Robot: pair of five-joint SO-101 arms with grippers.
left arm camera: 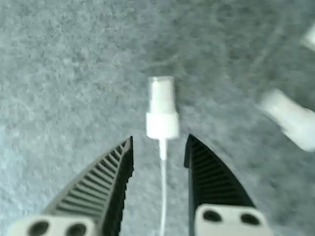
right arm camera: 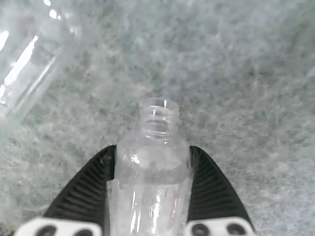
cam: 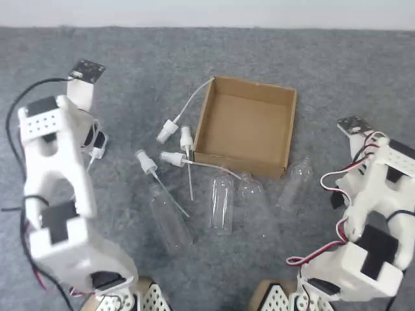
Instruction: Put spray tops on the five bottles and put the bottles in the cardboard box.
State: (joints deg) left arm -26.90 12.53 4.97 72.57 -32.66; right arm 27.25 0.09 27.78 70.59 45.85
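surface: grey carpet-like mat [cam: 363,78] | far edge: pale wall strip [cam: 207,11]

Grey, felt-covered table [cam: 337,71]. Bears an open cardboard box [cam: 241,163], set between the left fingers [left arm camera: 106,182] and the right fingers [right arm camera: 86,191]. Four spray tops [cam: 173,158] strewn between box and left fingers. Fifth spray top [left arm camera: 162,115] just past the left fingers, tube running between them. Four clear bottles [cam: 222,202] on their sides below the box. Another bottle [right arm camera: 150,162] flanked by the right fingers.
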